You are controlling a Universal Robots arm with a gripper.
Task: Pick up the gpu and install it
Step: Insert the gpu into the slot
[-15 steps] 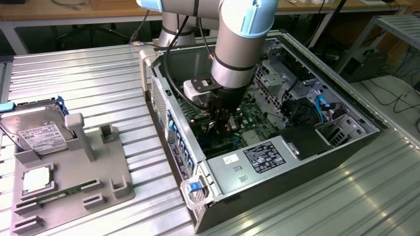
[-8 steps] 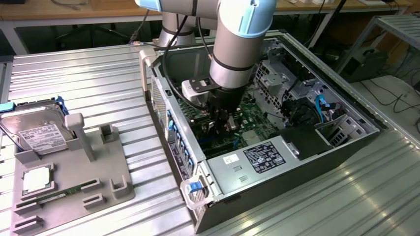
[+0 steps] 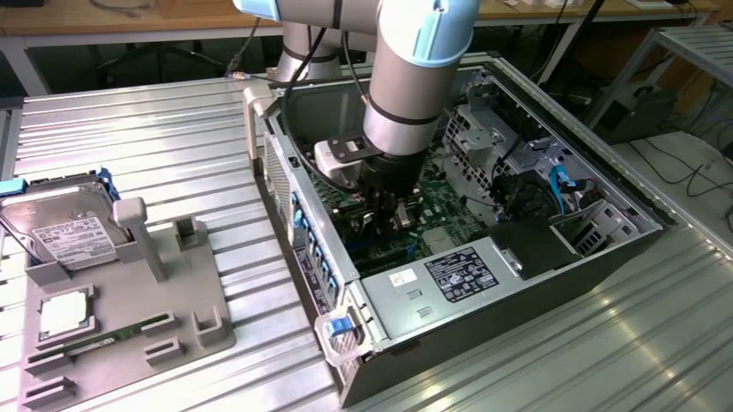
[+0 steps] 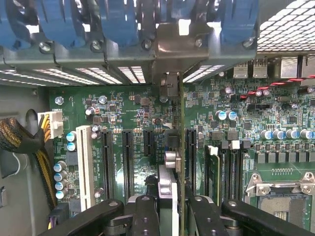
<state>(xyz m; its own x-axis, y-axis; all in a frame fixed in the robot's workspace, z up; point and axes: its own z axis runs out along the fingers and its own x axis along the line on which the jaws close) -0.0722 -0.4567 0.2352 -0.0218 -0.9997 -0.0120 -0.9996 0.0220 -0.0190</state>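
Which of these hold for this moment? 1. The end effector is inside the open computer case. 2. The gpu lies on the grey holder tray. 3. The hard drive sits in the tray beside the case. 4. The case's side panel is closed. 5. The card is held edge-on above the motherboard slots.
1. True: the end effector is down inside the computer case.
2. False: the gpu is gripped by the end effector over the motherboard, not on the tray.
3. True: the hard drive rests in the tray.
4. False: the case is open, its interior exposed.
5. True: it stands edge-on over the slots.
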